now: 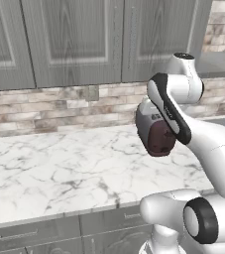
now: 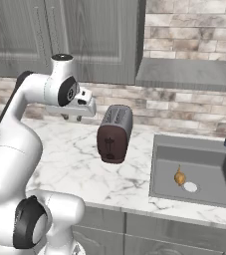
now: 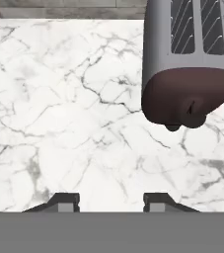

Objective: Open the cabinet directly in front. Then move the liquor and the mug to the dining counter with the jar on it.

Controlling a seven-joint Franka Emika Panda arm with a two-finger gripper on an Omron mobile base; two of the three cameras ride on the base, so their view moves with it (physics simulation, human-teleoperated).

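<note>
Grey wood-grain cabinet (image 1: 74, 39) mounted above the marble worktop, against the brick wall; recessed-panel doors fully closed.

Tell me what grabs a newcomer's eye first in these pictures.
The big white robot arm dominates, bent over the marble worktop with its gripper open and empty, pointing down at the bare stone. Next comes the dark grey and maroon toaster, standing on the worktop between the arm and the sink. Above, the grey cabinet has its doors shut.
</note>
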